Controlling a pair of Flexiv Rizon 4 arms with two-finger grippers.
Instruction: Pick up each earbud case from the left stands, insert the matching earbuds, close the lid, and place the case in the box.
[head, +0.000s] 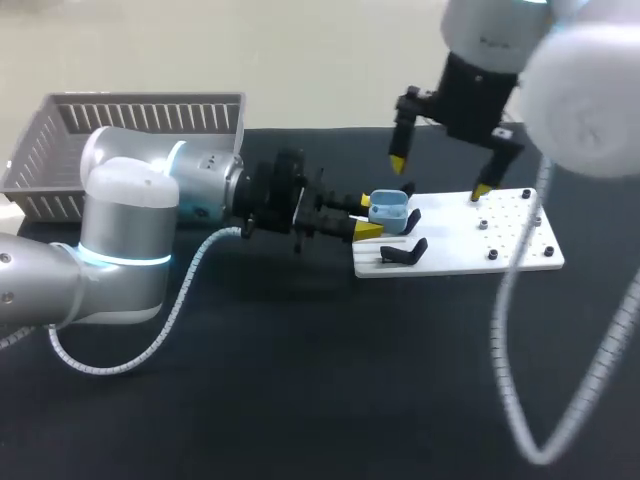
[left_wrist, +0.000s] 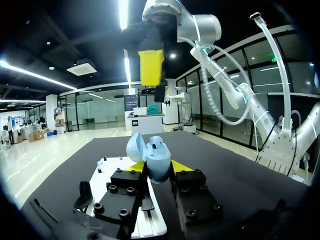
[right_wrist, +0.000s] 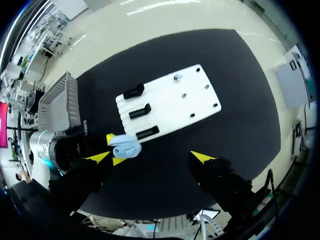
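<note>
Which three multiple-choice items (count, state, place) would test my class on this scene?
1. How many black stands are on the white board? A two B three C five
2. The right hand is: A open B shut on the board C shut on a stand
3. The light blue earbud case is: A on the board B between the left hand's fingers C in the right hand
Answers: 1 B, three stands line one edge; 2 A, its yellow tips stand wide apart; 3 B, a fingertip touches each side.
</note>
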